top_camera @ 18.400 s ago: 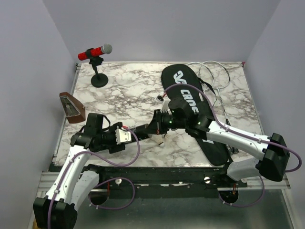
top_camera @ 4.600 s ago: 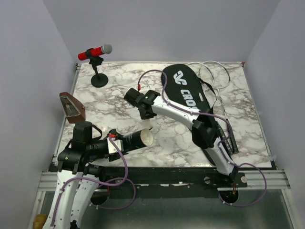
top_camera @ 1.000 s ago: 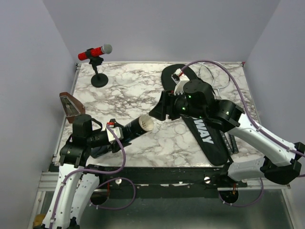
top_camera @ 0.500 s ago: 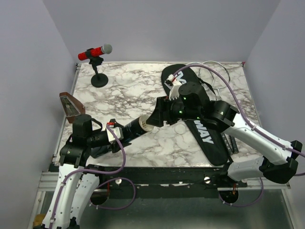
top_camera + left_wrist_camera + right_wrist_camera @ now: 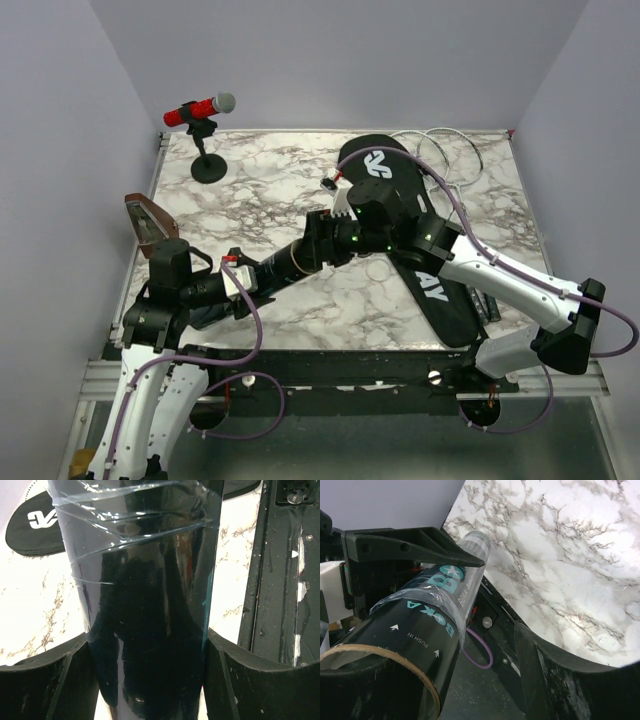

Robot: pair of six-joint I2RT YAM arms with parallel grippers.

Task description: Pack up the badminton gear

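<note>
- Between the fingers of the left gripper sits the long black tube. Both fingers press its sides, so the jaws are clamped on it at a fairly wide spread.
- From that grip the tube reaches out, lifted off the marble table, to the right gripper, which meets its open far end.
- That gripper's jaws stand wide. Its wrist view shows one finger beside the tube's mouth with a clear gap between them. The other finger reaches inside the mouth, but contact with the rim cannot be told.
- Only the right wrist view shows the mouth's brown cardboard rim, the teal lettering, and a left-gripper finger lying along the tube's upper side. Part of the inside of the tube is visible.
- Only the left wrist view shows the creases in the wrap up close, with a corner of the black bag beyond the tube.
- Only the overhead view shows the bag lying flat beneath and beyond the right arm, with the rackets just beside it on the side away from both grippers.
- Well beyond the left gripper stands the red microphone. The brown wedge sits near the left arm at the table's edge.
</note>
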